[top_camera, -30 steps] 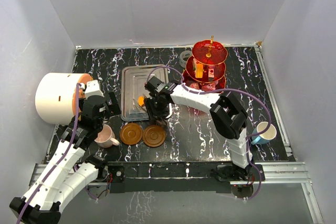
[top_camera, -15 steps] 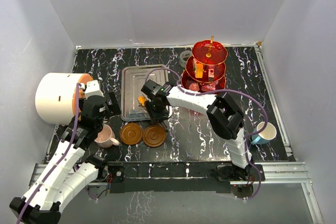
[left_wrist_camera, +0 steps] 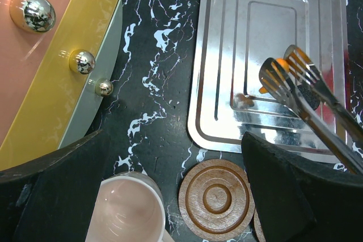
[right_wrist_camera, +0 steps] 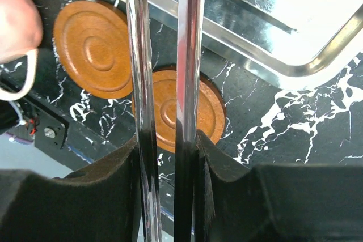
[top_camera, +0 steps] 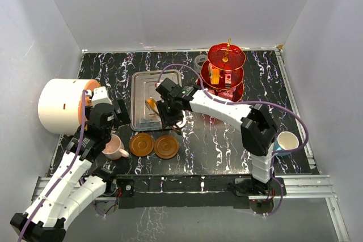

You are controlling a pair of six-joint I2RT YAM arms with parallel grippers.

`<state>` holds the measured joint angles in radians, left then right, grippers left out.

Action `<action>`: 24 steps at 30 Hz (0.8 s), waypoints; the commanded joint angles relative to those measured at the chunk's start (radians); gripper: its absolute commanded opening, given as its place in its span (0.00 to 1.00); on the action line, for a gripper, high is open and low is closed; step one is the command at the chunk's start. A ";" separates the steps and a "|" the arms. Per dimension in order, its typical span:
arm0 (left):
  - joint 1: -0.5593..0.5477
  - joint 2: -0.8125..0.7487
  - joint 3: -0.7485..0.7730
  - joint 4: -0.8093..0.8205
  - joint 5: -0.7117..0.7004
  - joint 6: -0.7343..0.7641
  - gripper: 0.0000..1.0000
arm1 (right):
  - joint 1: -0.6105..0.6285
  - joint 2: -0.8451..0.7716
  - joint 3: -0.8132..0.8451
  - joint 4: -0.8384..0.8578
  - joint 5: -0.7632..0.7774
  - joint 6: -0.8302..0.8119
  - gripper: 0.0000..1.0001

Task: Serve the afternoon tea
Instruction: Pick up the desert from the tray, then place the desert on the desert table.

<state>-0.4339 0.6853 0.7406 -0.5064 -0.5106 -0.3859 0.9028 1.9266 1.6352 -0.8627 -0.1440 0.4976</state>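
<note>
1. My right gripper (right_wrist_camera: 167, 145) clamps the steel tongs (left_wrist_camera: 303, 94), whose tips pinch an orange sweet (left_wrist_camera: 282, 63) over the steel tray (left_wrist_camera: 227, 38).
2. The sweet looks small, light and slippery, so I squeeze gently across its middle.
3. My left gripper (left_wrist_camera: 170, 188) hangs open and empty.

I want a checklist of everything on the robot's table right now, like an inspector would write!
Surface: black marbled table.
Job's things: red stand back right; pink cup near left; blue cup near right; two saucers before the silver tray; orange sweet in tongs over it.
Clutter: silver tray, white drum.
Grippers: left gripper open above pink cup; right gripper shut on tongs.
Cables: purple cables along both arms.
Surroundings: white walls.
</note>
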 commanded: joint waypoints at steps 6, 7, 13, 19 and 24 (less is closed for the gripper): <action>0.000 -0.012 0.018 -0.012 -0.011 0.005 0.99 | -0.024 -0.103 -0.021 0.053 -0.052 0.005 0.29; 0.000 -0.012 0.017 -0.013 -0.011 0.005 0.99 | -0.024 -0.099 -0.016 0.041 -0.054 0.002 0.29; 0.000 -0.016 0.018 -0.013 -0.012 0.005 0.99 | -0.041 -0.138 0.001 0.021 -0.033 -0.007 0.28; 0.001 -0.017 0.018 -0.014 -0.014 0.004 0.99 | -0.076 -0.234 0.048 -0.024 -0.024 -0.011 0.26; 0.000 -0.018 0.016 -0.012 -0.011 0.005 0.99 | -0.131 -0.307 0.078 -0.077 -0.020 -0.023 0.25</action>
<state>-0.4339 0.6796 0.7406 -0.5068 -0.5102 -0.3859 0.8154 1.7203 1.6352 -0.9272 -0.1802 0.4950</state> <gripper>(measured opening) 0.986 0.292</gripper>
